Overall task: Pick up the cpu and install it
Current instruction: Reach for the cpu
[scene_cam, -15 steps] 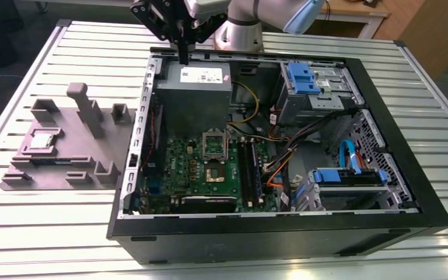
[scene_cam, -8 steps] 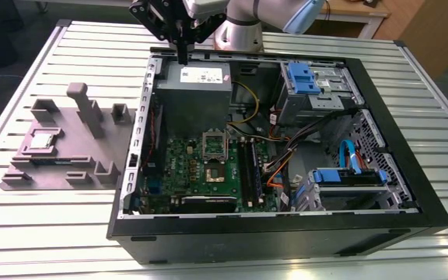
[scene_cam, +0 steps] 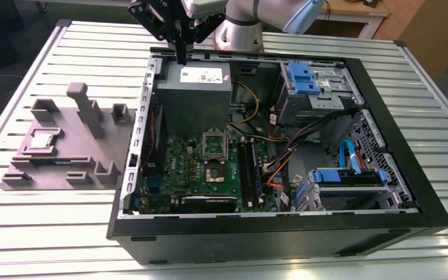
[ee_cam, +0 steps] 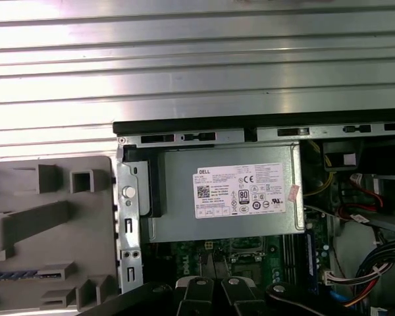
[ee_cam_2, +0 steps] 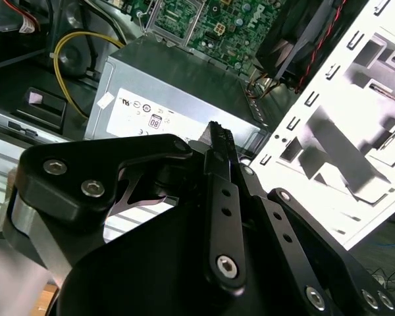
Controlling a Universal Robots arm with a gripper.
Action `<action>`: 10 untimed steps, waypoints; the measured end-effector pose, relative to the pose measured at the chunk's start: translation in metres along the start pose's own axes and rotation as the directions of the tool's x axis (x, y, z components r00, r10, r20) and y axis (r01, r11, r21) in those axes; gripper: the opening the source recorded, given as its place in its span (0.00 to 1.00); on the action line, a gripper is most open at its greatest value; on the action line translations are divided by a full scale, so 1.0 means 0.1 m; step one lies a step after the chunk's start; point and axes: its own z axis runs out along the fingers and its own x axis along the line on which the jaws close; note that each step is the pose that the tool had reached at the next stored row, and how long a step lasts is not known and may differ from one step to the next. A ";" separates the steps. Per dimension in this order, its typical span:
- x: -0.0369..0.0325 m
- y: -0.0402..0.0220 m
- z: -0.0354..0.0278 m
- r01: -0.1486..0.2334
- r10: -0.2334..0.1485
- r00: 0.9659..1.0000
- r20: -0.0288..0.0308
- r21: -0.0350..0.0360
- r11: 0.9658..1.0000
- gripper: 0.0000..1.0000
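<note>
- Hovering over the outer edge of the power supply (scene_cam: pixel 195 96), the end effector (scene_cam: pixel 181 57) has its fingers narrowed together, holding nothing.
- Just beside the power supply, inside the computer case (scene_cam: pixel 399 195), lies the motherboard (scene_cam: pixel 179 169).
- Well apart from the power supply, outside the case, the cpu (scene_cam: pixel 42 140) rests on a grey fixture (scene_cam: pixel 68 157) on the worktop (scene_cam: pixel 53 227).

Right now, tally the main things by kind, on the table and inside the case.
Computer case: 1
Power supply: 1
Motherboard: 1
Blue drive brackets: 2
Grey tray: 1
Cpu on the tray: 1
Total: 7
</note>
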 end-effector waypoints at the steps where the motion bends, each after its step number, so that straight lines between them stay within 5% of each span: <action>1: 0.002 0.000 0.000 0.000 0.000 1.000 0.000 0.000 1.000 0.11; 10: 0.023 -0.002 0.001 0.000 0.000 1.000 0.000 0.000 1.000 0.11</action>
